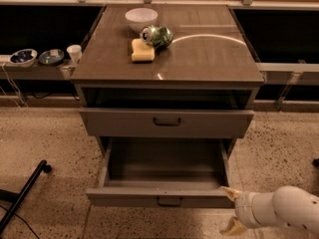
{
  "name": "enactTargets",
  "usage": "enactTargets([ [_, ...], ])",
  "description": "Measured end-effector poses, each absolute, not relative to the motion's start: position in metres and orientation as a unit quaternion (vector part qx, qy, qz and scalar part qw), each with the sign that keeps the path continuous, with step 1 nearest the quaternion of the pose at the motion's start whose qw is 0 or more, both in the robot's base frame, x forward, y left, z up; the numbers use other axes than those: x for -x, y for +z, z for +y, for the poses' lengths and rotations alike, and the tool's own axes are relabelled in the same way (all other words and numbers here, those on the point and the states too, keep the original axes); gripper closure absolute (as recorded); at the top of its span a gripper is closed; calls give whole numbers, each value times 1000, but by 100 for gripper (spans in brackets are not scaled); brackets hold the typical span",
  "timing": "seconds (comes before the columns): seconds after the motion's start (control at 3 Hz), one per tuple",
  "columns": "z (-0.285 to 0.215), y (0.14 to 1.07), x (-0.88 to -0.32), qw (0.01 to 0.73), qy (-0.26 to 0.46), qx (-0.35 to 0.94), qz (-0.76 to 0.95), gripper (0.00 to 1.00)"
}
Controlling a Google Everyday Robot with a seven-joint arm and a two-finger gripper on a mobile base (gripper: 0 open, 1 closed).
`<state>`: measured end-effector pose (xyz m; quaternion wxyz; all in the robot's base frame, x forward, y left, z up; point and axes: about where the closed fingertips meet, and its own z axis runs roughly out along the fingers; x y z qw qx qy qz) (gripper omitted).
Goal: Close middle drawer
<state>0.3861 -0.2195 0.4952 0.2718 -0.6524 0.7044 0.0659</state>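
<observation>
The middle drawer (124,197) is pulled far out of the grey-brown cabinet, and its inside is empty. Its flat front faces me with a small dark handle (169,201) at the centre. My gripper (231,210) is at the lower right, just beside the right end of that drawer front. It is open and empty. Its upper cream fingertip (228,191) is at the front's right corner, and I cannot tell whether it touches. The white arm reaches in from the right edge.
The top drawer (167,122) is slightly out above it. On the cabinet top (209,59) are a white bowl (141,19), a green can (156,36) on its side and a yellow sponge (141,51). Small bowls and a cup (74,53) stand on a left shelf. A black leg (22,195) lies on the floor.
</observation>
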Motion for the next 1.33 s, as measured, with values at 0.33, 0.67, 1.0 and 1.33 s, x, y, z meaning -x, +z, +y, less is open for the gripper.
enactTargets([
  [0.33, -203, 474, -400, 281, 72, 659, 694, 52],
  [0.67, -192, 456, -412, 298, 74, 652, 693, 83],
  [1.0, -192, 455, -412, 298, 75, 651, 694, 100],
  [1.33, -190, 443, -416, 294, 79, 649, 697, 100],
])
